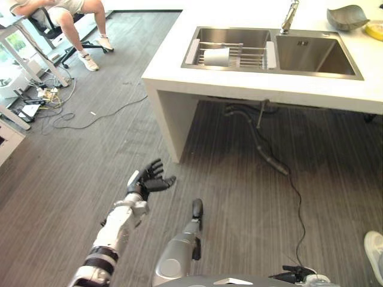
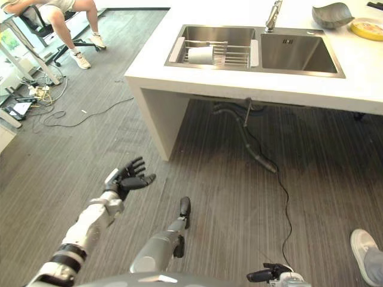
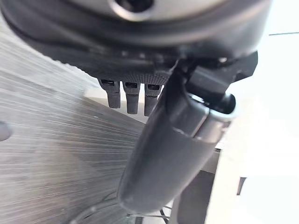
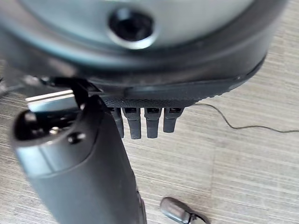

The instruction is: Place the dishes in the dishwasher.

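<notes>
Both hands are empty with fingers spread loose, the left hand [image 1: 148, 177] raised well short of the white cup [image 1: 216, 57] lying in the sink rack [image 1: 251, 58] ahead, the right hand [image 2: 276, 274] lower, so a stretched reach risks clipping the counter [image 1: 173, 78] edge.

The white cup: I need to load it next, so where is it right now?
The white cup lies on its side on the wire rack in the left basin of the steel double sink, left of the tap.

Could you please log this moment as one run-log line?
left hand: open, raised over floor | right hand: open, holding nothing | white cup: in sink rack | dishes: none picked up yet
</notes>
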Motion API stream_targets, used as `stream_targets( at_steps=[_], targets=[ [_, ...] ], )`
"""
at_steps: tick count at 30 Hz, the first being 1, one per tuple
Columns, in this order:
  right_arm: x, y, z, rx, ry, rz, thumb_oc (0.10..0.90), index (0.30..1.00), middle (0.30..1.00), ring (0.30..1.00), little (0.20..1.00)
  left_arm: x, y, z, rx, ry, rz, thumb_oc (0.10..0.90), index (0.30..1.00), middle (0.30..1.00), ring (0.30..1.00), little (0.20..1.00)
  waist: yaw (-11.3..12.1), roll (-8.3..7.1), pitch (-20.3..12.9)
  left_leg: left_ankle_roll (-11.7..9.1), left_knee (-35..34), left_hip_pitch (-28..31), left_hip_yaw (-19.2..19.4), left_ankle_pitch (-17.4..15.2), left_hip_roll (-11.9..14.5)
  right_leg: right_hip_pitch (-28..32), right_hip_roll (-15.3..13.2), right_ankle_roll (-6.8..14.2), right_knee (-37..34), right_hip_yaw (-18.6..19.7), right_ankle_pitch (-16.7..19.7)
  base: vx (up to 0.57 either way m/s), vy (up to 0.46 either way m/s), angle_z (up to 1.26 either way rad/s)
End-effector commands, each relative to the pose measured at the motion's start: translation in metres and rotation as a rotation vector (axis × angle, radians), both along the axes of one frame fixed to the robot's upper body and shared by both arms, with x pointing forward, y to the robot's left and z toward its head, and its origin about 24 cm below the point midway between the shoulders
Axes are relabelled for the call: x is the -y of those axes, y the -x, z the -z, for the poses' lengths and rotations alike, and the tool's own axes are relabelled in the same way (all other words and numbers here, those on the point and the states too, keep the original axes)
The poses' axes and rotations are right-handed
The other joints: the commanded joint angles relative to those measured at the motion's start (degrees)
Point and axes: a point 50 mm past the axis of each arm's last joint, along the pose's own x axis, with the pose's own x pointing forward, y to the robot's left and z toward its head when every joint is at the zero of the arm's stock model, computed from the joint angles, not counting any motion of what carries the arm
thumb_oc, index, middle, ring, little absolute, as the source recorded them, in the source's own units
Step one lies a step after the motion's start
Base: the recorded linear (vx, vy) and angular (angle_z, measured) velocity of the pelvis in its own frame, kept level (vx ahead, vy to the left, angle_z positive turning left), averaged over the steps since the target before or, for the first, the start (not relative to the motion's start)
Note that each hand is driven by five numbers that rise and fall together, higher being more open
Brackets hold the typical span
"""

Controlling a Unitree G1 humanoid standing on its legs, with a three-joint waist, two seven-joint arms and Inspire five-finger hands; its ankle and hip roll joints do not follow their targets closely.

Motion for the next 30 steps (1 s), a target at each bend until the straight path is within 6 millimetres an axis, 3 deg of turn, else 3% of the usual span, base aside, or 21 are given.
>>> stream_targets(
  at_steps=[1,3,4,6,7,9,11,12,13,14,15,17,18,19,22,30],
  targets=[
    [0.002,0.006,0.000,-0.004,-0.023,0.033,0.800,0.900,0.900,0.900,0.900,-0.016,-0.027,-0.093,0.424,-0.026,0.009,0.800,0.900,0.900,0.900,0.900,2.34,0.86,-2.19,3.24,-0.11,4.13,2.96,8.26,1.52,-3.42,3.72,3.56,2.55,3.24,-1.00,0.58,0.036,-0.61],
    [-0.006,0.008,0.004,-0.006,-0.055,0.057,0.800,0.900,0.900,0.900,0.900,-0.012,-0.028,-0.117,0.522,-0.075,0.038,0.800,0.900,0.900,0.900,0.900,3.07,-0.94,-3.59,4.67,-0.11,6.09,3.85,7.84,0.83,-3.36,2.82,4.70,8.35,3.65,-2.59,0.55,0.065,-0.59],
    [-0.011,0.011,0.006,-0.011,-0.074,0.072,0.800,0.900,0.900,0.900,0.900,-0.012,-0.027,-0.124,0.556,-0.095,0.035,0.800,0.900,0.900,0.900,0.900,3.41,-1.73,-4.70,5.44,-0.11,7.32,4.70,6.79,0.58,-4.22,2.38,6.31,12.40,2.93,-1.76,0.50,0.086,-0.70],
    [-0.015,0.012,0.007,-0.005,-0.096,0.070,0.800,0.900,0.900,0.900,0.900,-0.006,-0.026,-0.143,0.644,-0.116,0.039,0.800,0.900,0.900,0.900,0.900,3.12,-3.02,-5.00,7.10,0.04,10.32,4.95,4.61,-0.66,-8.66,-1.44,12.36,25.45,0.99,4.61,0.42,0.098,-0.57],
    [-0.014,0.007,0.006,0.017,-0.103,0.066,0.800,0.900,0.900,0.900,0.900,-0.003,-0.026,-0.152,0.687,-0.119,0.045,0.800,0.900,0.900,0.900,0.900,2.53,-2.67,-4.69,7.62,0.13,11.20,5.04,4.04,-0.41,-11.87,-2.92,14.53,32.48,0.47,8.48,0.34,0.076,-0.37],
    [-0.012,-0.002,0.003,0.051,-0.097,0.046,0.800,0.900,0.900,0.900,0.900,-0.002,-0.022,-0.169,0.769,-0.158,0.029,0.800,0.900,0.900,0.900,0.900,1.16,-1.44,-3.86,8.77,0.33,14.14,4.22,1.94,-0.05,-16.29,-5.87,14.66,43.66,-1.11,12.77,0.29,0.089,-0.11],
    [-0.012,-0.002,0.003,0.052,-0.098,0.060,0.800,0.900,0.900,0.900,0.900,0.001,-0.018,-0.180,0.824,-0.182,0.026,0.800,0.900,0.900,0.900,0.900,0.25,0.17,-3.29,9.63,-0.11,17.74,3.33,-0.39,-0.18,-21.00,-9.12,14.66,51.04,-3.05,11.62,0.26,0.140,0.10],
    [-0.012,0.001,0.004,0.046,-0.103,0.070,0.800,0.900,0.900,0.900,0.900,0.001,-0.017,-0.183,0.840,-0.185,0.019,0.800,0.900,0.900,0.900,0.900,-0.10,0.41,-3.06,9.55,-0.11,19.17,3.00,-1.48,-0.57,-21.46,-12.04,14.66,49.07,-4.49,9.78,0.16,0.086,0.15],
    [-0.012,0.000,0.004,0.046,-0.103,0.069,0.800,0.900,0.900,0.900,0.900,0.001,-0.017,-0.183,0.840,-0.185,0.019,0.800,0.900,0.900,0.900,0.900,-0.19,0.60,-3.06,9.52,-0.11,19.13,2.92,-1.37,-0.39,-21.38,-11.83,14.66,48.83,-4.62,9.99,0.28,-0.023,0.10],
    [-0.012,0.005,0.005,0.038,-0.108,0.081,0.800,0.900,0.900,0.900,0.900,0.007,-0.016,-0.191,0.886,-0.162,0.039,0.800,0.900,0.900,0.900,0.900,-0.88,1.78,-2.23,8.28,-0.11,21.39,1.23,-2.93,-0.09,-21.54,-17.62,12.36,38.29,-8.28,4.90,0.23,-0.107,0.12],
    [-0.012,0.006,0.005,0.036,-0.108,0.077,0.800,0.900,0.900,0.900,0.900,0.011,-0.016,-0.194,0.902,-0.153,0.065,0.800,0.900,0.900,0.900,0.900,-0.85,1.90,-2.28,7.76,-0.11,21.31,0.83,-3.01,0.12,-21.04,-18.86,11.73,33.39,-8.78,4.56,0.30,-0.199,0.36],
    [-0.011,0.009,0.005,0.023,-0.104,0.077,0.800,0.900,0.900,0.900,0.900,0.016,-0.017,-0.196,0.911,-0.144,0.100,0.800,0.900,0.900,0.900,0.900,-1.26,2.04,-2.79,6.54,-0.11,21.52,-0.82,-3.88,0.36,-21.10,-20.06,11.53,20.80,-6.27,7.22,0.17,-0.220,0.63],
    [-0.010,0.013,0.005,0.007,-0.106,0.072,0.800,0.900,0.900,0.900,0.900,0.015,-0.021,-0.195,0.896,-0.168,0.112,0.800,0.900,0.900,0.900,0.900,-1.74,1.90,-3.08,5.95,-0.11,21.31,-1.61,-3.88,0.30,-20.80,-19.78,12.33,15.60,-3.42,9.75,0.22,-0.168,0.69],
    [-0.012,0.016,0.006,0.001,-0.113,0.092,0.800,0.900,0.900,0.900,0.900,0.022,-0.022,-0.197,0.907,-0.158,0.144,0.800,0.900,0.900,0.900,0.900,-1.76,1.22,-3.85,5.82,-0.11,21.91,-2.10,-4.44,-0.25,-19.69,-19.66,12.93,14.39,-2.38,8.66,0.23,-0.146,0.84],
    [-0.016,0.024,0.009,-0.019,-0.126,0.118,0.800,0.900,0.900,0.900,0.900,0.034,-0.024,-0.190,0.880,-0.128,0.186,0.800,0.900,0.900,0.900,0.900,-1.48,0.68,-5.27,4.82,0.05,22.60,-2.07,-4.47,0.26,-17.38,-19.26,13.87,11.31,-5.53,10.89,0.24,-0.189,0.59],
    [-0.002,0.023,0.004,-0.001,-0.077,0.119,0.800,0.900,0.900,0.900,0.900,0.028,-0.030,-0.167,0.778,-0.098,0.166,0.800,0.900,0.900,0.900,0.900,-3.76,1.42,-5.84,1.34,0.40,23.58,-4.49,-3.60,4.33,-12.18,-13.28,11.04,4.84,-8.67,9.47,0.13,-0.175,0.12]
  ],
)
